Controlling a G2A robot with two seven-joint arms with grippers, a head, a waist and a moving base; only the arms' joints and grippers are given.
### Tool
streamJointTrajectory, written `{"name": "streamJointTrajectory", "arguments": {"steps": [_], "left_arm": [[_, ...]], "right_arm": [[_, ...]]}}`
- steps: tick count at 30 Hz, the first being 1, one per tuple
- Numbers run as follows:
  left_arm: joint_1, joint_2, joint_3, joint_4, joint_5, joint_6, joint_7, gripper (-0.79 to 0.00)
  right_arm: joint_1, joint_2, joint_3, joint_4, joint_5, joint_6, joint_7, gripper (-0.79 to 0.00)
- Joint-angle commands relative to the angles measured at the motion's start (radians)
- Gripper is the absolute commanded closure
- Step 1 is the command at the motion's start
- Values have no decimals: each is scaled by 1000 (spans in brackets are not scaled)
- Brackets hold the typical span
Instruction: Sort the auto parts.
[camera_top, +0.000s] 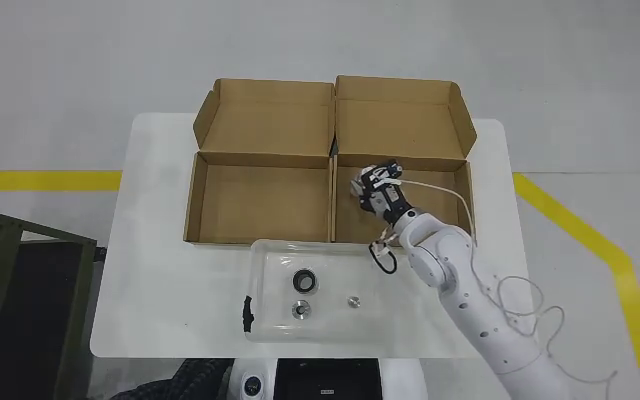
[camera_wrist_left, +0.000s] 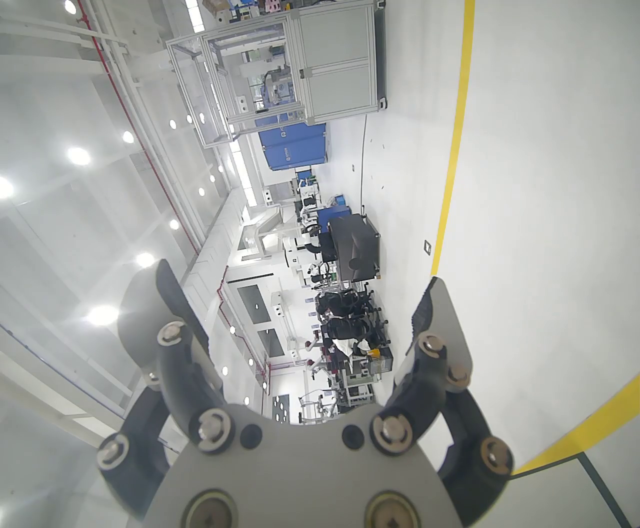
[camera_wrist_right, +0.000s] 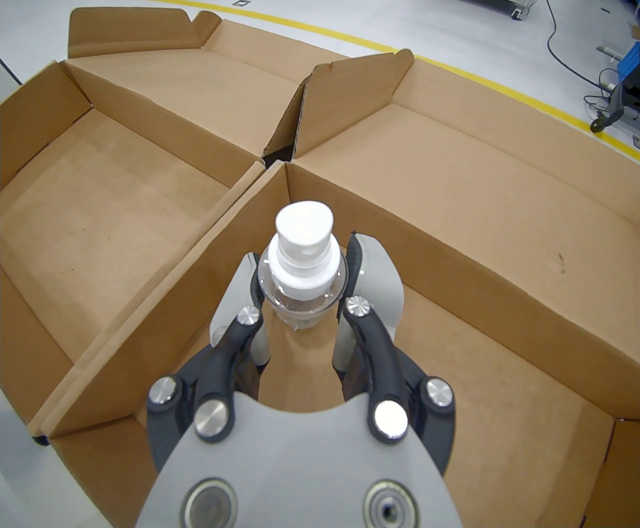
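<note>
My right gripper (camera_wrist_right: 304, 280) is opening around a small clear bottle with a white pump cap (camera_wrist_right: 304, 250), over the near left corner of the right cardboard box (camera_wrist_right: 500, 280). In the top view the same gripper (camera_top: 372, 190) hangs inside that right box (camera_top: 455, 215). The left cardboard box (camera_top: 255, 205) beside it holds nothing. A clear plastic bin (camera_top: 265, 300) in front holds a black ring part (camera_top: 304, 281), a grey round part (camera_top: 300, 310) and a small metal part (camera_top: 353, 301). My left gripper (camera_wrist_left: 300, 300) is open, pointing off into the room.
Both boxes have their lids folded back toward the far table edge (camera_top: 300, 118). A black clip (camera_top: 246, 313) sits on the bin's left end. The white table (camera_top: 150, 250) has bare room left of the boxes.
</note>
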Motion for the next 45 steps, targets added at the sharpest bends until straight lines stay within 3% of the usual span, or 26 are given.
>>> {"name": "streamJointTrajectory", "arguments": {"steps": [1,2,9,15,27,35,45], "left_arm": [[0,0,0,0,0,0,0,-785],[0,0,0,0,0,0,0,-785],[0,0,0,0,0,0,0,-785],[0,0,0,0,0,0,0,-785],[0,0,0,0,0,0,0,-785],[0,0,0,0,0,0,0,-785],[0,0,0,0,0,0,0,-785]], "right_arm": [[0,-2,-1,1,-2,2,2,-570],[0,-3,-1,1,-3,3,3,-785],[-33,-4,29,-49,19,8,-12,-785],[-105,11,113,-173,77,-62,-13,-785],[-281,57,320,-417,159,-363,65,-785],[-386,84,398,-512,188,-591,113,-785],[-458,104,408,-587,31,-757,94,-785]]}}
